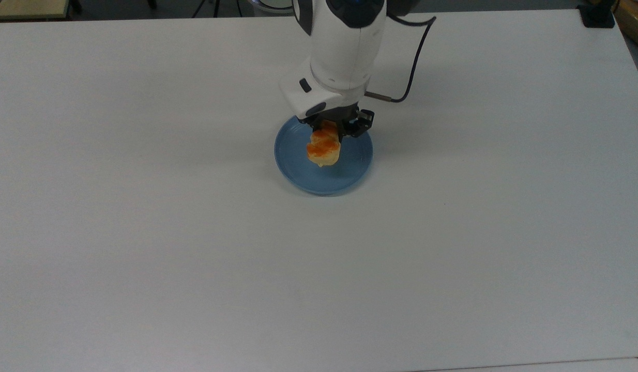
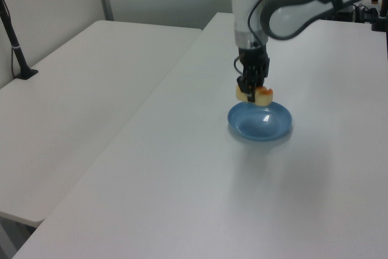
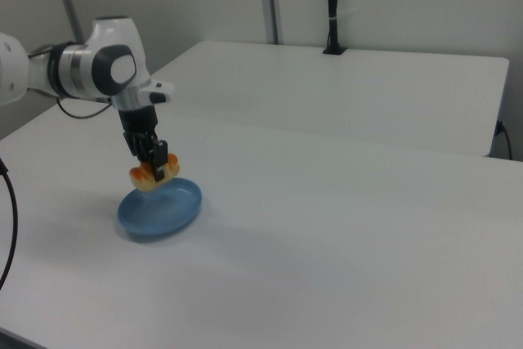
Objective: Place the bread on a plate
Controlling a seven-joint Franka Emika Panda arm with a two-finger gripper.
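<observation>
Most of the job is looking done: the robot's black hand [image 1: 333,132] is pinching the small pale-yellow bread with orange-brown bumps [image 1: 323,149] just above the round blue plate [image 1: 293,168], and letting go is what is left.

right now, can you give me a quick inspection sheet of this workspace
surface: white table, a second white table butted against it.
job's things: bread held just above the blue plate, not yet set down.
clutter: nothing seen.
grippers: end effector shut on the bread, over the plate.
cables: black cable looping from the wrist.
surroundings: black post on the far table; grey partition walls.
</observation>
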